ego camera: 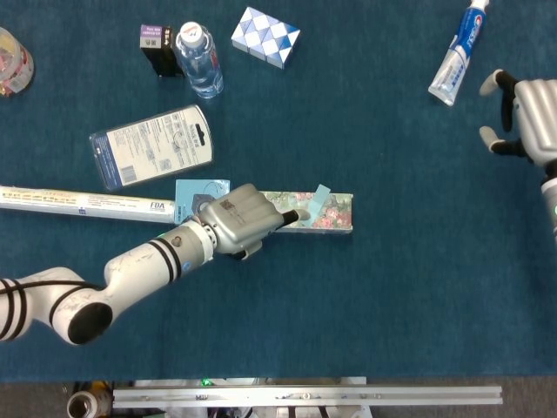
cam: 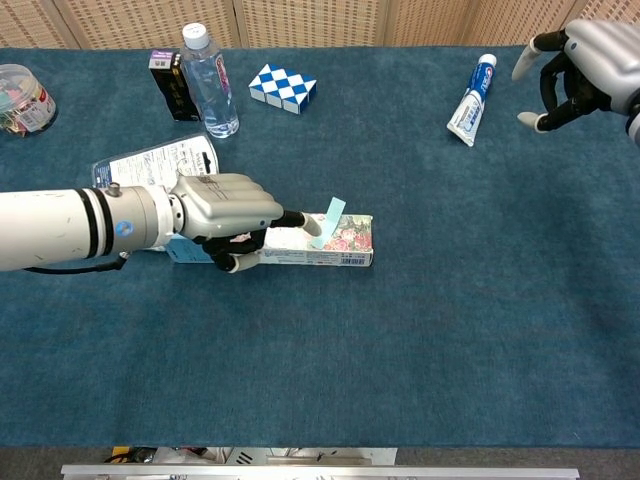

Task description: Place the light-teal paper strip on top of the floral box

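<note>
The floral box [ego camera: 335, 214] [cam: 350, 243] lies flat at mid-table. The light-teal paper strip [ego camera: 319, 197] [cam: 329, 216] rests on its top, slanting, with its upper end sticking past the far edge. My left hand [ego camera: 237, 220] [cam: 226, 207] covers the box's left part, most fingers curled in. One outstretched finger [ego camera: 290, 215] [cam: 300, 219] reaches the strip's lower end and holds nothing. My right hand [ego camera: 528, 124] [cam: 583, 58] hovers at the far right, fingers spread and empty, next to the toothpaste tube.
A toothpaste tube [ego camera: 459, 50] [cam: 472, 100] lies at back right. At back left are a water bottle [ego camera: 199, 59], a black box [ego camera: 157, 48] and a blue-white checkered box [ego camera: 265, 36]. A blister pack [ego camera: 150, 144], a long narrow box [ego camera: 78, 203] and a light-blue box [ego camera: 198, 189] lie left of the floral box.
</note>
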`<state>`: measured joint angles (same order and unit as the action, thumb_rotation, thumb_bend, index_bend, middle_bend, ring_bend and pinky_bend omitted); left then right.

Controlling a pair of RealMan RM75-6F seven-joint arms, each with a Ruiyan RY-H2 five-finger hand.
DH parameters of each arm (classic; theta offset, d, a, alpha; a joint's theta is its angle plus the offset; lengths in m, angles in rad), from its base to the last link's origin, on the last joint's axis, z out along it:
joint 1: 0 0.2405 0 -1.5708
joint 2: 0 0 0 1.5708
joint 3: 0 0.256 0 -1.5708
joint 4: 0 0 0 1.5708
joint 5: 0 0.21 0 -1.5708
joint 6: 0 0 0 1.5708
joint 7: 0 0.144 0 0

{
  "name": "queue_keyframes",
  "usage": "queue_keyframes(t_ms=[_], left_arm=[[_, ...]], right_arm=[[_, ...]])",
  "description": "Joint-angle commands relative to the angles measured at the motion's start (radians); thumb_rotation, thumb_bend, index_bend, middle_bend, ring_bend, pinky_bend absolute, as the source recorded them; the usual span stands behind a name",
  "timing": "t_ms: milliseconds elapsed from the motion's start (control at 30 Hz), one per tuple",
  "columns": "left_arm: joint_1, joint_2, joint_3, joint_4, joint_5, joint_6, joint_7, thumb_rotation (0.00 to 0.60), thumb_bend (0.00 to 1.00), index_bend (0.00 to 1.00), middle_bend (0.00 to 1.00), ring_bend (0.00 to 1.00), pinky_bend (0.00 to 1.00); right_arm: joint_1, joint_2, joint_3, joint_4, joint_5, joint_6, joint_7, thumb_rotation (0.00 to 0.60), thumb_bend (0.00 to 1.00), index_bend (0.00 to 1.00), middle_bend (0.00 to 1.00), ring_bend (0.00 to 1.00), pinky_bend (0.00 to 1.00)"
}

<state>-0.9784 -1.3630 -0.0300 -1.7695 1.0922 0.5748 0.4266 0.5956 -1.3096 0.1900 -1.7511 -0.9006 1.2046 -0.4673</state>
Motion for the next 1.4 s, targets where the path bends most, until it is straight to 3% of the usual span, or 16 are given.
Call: queue_keyframes(t_ms=[33, 500, 1400], left_arm=[[-0.019, -0.018, 0.014, 0.008, -0.038, 0.017, 0.018, 0.600, 0.75, 0.10, 0.96, 1.00, 0.97], [-0.069, -0.038, 0.064, 0.021, -0.113, 0.039, 0.048, 0.600, 0.75, 0.10, 0.96, 1.00, 0.97], [-0.077, -0.027, 0.095, -0.018, -0.091, 0.092, 0.026, 0.600, 0.75, 0.10, 0.95, 1.00, 0.97]], right_arm=[[-0.002, -0.001, 0.000, 0.002, -0.001, 0.001, 0.001, 0.600, 0.23, 0.40, 0.74, 0.76, 0.88], [-0.007, -0.011, 0.005, 0.024, 0.013, -0.006, -0.008, 0.600, 0.23, 0.39, 0.74, 0.76, 0.87], [-0.015, -0.016, 0.013, 0.023, 0.002, -0.003, -0.012, 0.600, 0.23, 0.39, 0.74, 0.77, 0.88]])
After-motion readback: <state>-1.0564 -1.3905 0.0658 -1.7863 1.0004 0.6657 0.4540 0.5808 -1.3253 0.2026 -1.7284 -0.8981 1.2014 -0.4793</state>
